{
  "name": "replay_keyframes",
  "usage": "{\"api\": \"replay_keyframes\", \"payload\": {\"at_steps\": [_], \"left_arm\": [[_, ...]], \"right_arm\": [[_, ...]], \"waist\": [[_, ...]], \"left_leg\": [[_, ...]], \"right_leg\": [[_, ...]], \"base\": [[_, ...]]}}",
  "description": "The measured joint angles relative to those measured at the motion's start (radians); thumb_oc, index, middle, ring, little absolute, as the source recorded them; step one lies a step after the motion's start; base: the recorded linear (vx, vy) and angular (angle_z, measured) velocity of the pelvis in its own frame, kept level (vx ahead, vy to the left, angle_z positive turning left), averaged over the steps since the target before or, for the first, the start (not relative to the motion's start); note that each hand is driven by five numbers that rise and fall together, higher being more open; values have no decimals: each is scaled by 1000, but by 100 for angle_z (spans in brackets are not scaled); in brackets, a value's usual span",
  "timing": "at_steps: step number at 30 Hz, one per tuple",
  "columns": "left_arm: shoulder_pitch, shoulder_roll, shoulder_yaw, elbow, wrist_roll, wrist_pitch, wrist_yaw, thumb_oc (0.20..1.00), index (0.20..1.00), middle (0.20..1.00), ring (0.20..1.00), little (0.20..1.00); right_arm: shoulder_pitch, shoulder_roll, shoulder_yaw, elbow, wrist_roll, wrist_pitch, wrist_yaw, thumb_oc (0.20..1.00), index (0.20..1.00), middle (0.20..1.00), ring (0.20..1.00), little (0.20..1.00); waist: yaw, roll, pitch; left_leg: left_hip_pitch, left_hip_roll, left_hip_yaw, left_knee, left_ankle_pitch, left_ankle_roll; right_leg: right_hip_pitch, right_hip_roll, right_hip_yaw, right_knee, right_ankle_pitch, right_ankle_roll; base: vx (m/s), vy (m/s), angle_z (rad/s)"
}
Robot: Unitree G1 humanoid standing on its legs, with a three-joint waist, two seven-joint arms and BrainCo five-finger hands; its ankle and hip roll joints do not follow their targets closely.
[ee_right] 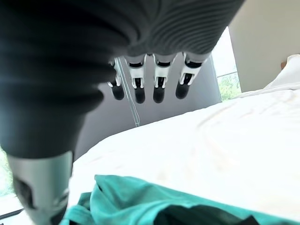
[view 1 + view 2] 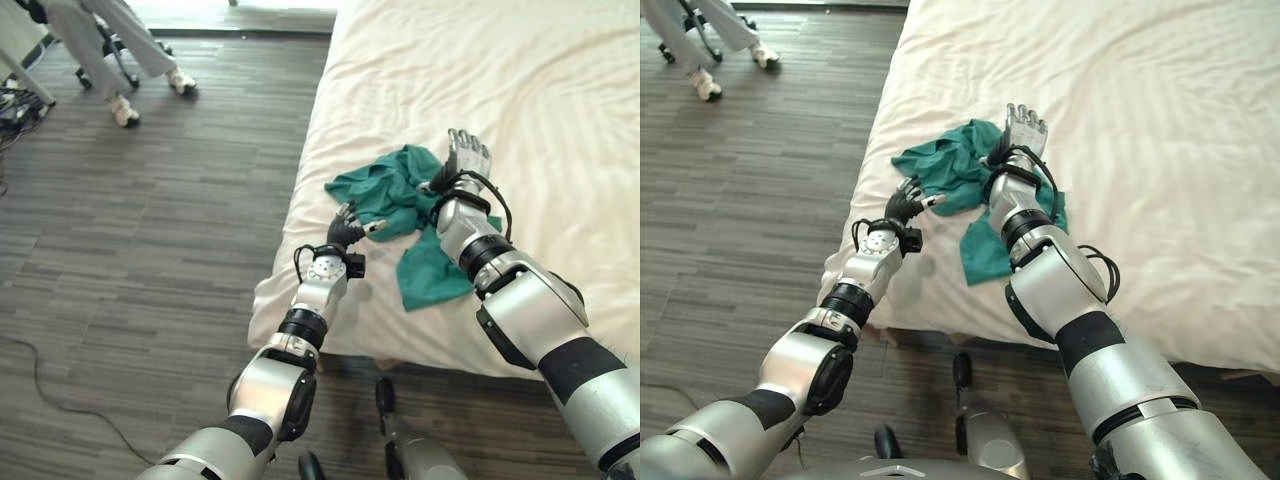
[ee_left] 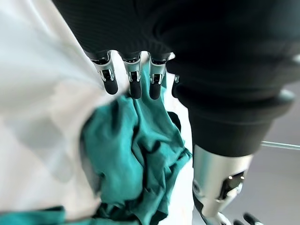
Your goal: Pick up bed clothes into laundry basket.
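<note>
A crumpled teal garment is seen mid-frame on the white bed. Both robot hands, left and right, are held spread above it, touching nothing.

Both arms reach forward. The left hand hangs with fingers loosely spread; the right hand is raised, fingers straight, holding nothing.

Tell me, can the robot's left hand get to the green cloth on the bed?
Probably yes. The left hand is open right at the edge of the green cloth on the bed, and nothing lies between them.
</note>
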Motion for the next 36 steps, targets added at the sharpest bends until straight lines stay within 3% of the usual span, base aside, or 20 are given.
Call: {"api": "replay_keyframes", "payload": {"at_steps": [5, 11, 20, 24, 25, 26, 31, 33, 34, 35, 36], "left_arm": [[-105, -42, -6, -6, -2, -23, 3, 1000, 1000, 1000, 1000, 1000], [-107, -43, 0, 30, -40, -47, 8, 1000, 1000, 1000, 1000, 1000], [-160, -50, 1, 73, -41, -80, 54, 1000, 1000, 1000, 1000, 1000], [-172, -51, 1, 83, -40, -95, 69, 1000, 1000, 1000, 1000, 1000], [-175, -51, 1, 83, -40, -97, 69, 1000, 1000, 1000, 1000, 1000], [-177, -52, -3, 86, -40, -101, 69, 1000, 1000, 1000, 1000, 1000], [-269, -65, 7, 144, -41, -135, 80, 1000, 1000, 1000, 1000, 1000], [-318, -70, -3, 168, -71, -125, 69, 1000, 1000, 1000, 1000, 1000], [-311, -66, 0, 161, -77, -126, 75, 1000, 1000, 1000, 1000, 1000], [-150, -53, -35, -85, -77, -106, 63, 1000, 1000, 1000, 1000, 1000], [-48, -41, -68, -214, -76, -112, 41, 1000, 1000, 1000, 1000, 1000]], "right_arm": [[0, 22, -5, 7, 33, 0, 5, 1000, 1000, 1000, 1000, 1000], [1, 68, -5, 26, 41, 0, 26, 1000, 1000, 1000, 1000, 1000], [8, 76, -50, 79, 109, 8, 46, 1000, 1000, 1000, 1000, 1000], [-2, 76, -58, 68, 116, -8, 45, 1000, 1000, 1000, 1000, 1000], [-3, 73, -58, 64, 116, -11, 44, 906, 906, 906, 906, 906], [-5, 71, -59, 62, 116, -14, 44, 200, 200, 200, 200, 200], [-129, 32, -71, 64, 124, -10, 59, 200, 200, 200, 200, 200], [-124, -162, -35, -13, 155, -44, 194, 200, 200, 200, 200, 200], [-109, -195, 16, -47, 153, -43, 195, 200, 200, 200, 200, 200], [5, -185, -87, -215, 143, -54, 194, 200, 200, 200, 200, 200], [91, -166, -107, -287, 135, -68, 193, 200, 200, 200, 200, 200]], "waist": [[-4, 27, 13], [-1, 33, 15], [-2, 54, 31], [-3, 77, 48], [-3, 76, 51], [-2, 80, 55], [-17, 100, 101], [2, 104, 107], [-1, 105, 107], [-19, 102, 109], [-27, 101, 110]], "left_leg": [[1, -16, 19, -1, 1, -2], [-27, -18, 21, -6, -5, 1], [-132, -35, 21, -7, -27, 11], [-165, -43, 21, -7, -56, 48], [-172, -45, 23, -7, -57, 48], [-182, -47, 22, -7, -55, 45], [-207, -73, 20, -7, -60, 53], [-195, -83, 22, -2, -55, 39], [-182, -86, 23, -1, -54, 38], [-140, -87, 33, -8, -54, 38], [-111, -87, 34, -8, -54, 38]], "right_leg": [[2, -17, -2, 0, -2, 3], [-21, -23, -9, 0, -4, 12], [-134, -37, -2, 0, 45, 17], [-172, -42, 6, 0, 50, 23], [-181, -44, 7, 0, 55, 21], [-188, -46, 9, 0, 58, 23], [-217, -74, 18, 0, 80, 33], [-206, -83, 13, 7, 76, 47], [-194, -85, 18, 3, 79, 52], [-154, -86, 29, 0, 83, 56], [-125, -86, 32, 0, 78, 56]], "base": [[59, -66, 3], [-26, -40, 9], [-69, -30, 0], [-80, -20, -3], [-95, -22, -2], [-73, 2, 4], [-45, 21, 3], [12, 81, 7], [4, 50, -16], [5, 55, -30], [-12, 69, -28]]}}
